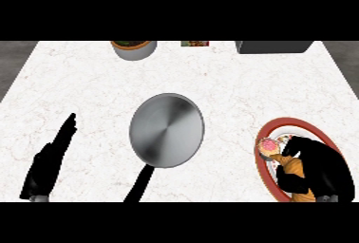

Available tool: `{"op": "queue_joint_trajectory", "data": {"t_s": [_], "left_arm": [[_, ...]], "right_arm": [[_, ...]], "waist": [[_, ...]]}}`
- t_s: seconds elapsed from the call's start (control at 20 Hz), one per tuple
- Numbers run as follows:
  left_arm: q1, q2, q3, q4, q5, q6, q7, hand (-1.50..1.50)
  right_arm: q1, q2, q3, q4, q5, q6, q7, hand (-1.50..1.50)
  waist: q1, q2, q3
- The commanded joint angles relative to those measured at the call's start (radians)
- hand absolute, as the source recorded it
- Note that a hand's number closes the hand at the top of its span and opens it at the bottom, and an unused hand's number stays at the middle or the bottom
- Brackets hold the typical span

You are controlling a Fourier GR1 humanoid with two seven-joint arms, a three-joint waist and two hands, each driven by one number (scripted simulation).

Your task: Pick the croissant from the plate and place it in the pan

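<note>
My right hand (319,166) lies over the red-rimmed plate (270,130) at the lower right, its fingers curled round the croissant (294,173), of which only an orange-brown strip shows beside the palm (the rest is hidden, and the plate's near edge is cut off). The pan (167,130) stands well apart at centre, its dark handle running to the lower edge. My left hand (49,161) rests at the lower left, fingers straight and together.

Croissant (294,176) partly hidden under right hand (324,167); plate (265,167) mostly covered. Far pot (133,48), packet (195,43), dark box (275,46) cut off.
</note>
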State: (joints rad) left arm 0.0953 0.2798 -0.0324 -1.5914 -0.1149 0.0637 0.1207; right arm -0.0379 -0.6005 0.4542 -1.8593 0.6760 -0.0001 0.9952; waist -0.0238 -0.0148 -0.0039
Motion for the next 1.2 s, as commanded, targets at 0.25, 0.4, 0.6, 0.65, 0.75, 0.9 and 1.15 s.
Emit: {"op": "queue_joint_trajectory", "data": {"t_s": [0.25, 0.4, 0.6, 0.65, 0.75, 0.9, 1.15], "left_arm": [[-0.018, -0.048, -0.048, -0.018, -0.052, 0.036, 0.036, 0.00], [-0.012, -0.017, -0.016, 0.004, -0.017, -0.019, -0.004, 0.00], [-0.061, -0.049, -0.037, 0.014, -0.044, 0.001, 0.015, 0.00], [0.005, -0.042, -0.027, 0.007, -0.040, -0.006, -0.028, 0.00], [-0.040, -0.040, -0.023, 0.051, -0.042, -0.017, -0.044, 0.00], [-0.064, -0.057, -0.044, -0.043, -0.065, 0.011, 0.073, 0.00], [-0.049, -0.048, -0.027, -0.026, -0.040, -0.024, 0.023, 0.00]], "right_arm": [[-0.135, 0.020, 0.100, -0.258, 0.372, -0.047, 0.027, 1.50], [-0.252, 0.171, 0.159, -0.211, 0.442, 0.017, 0.086, 1.50], [-0.438, 0.335, 0.103, -0.042, 0.347, 0.031, 0.036, 1.50], [-0.406, 0.354, 0.105, 0.005, 0.355, -0.012, 0.000, 1.50], [-0.543, 0.430, 0.061, 0.053, 0.307, 0.074, 0.037, 1.50], [-0.543, 0.513, 0.029, 0.292, 0.313, -0.111, -0.057, 1.50], [-0.677, 0.596, 0.006, 0.586, 0.225, -0.261, -0.132, 1.50]], "waist": [[0.023, 0.010, 0.003], [0.034, 0.014, 0.003], [0.043, 0.017, 0.003], [0.041, 0.016, 0.004], [0.040, 0.017, 0.003], [0.047, 0.020, 0.005], [0.059, 0.022, 0.004]]}}
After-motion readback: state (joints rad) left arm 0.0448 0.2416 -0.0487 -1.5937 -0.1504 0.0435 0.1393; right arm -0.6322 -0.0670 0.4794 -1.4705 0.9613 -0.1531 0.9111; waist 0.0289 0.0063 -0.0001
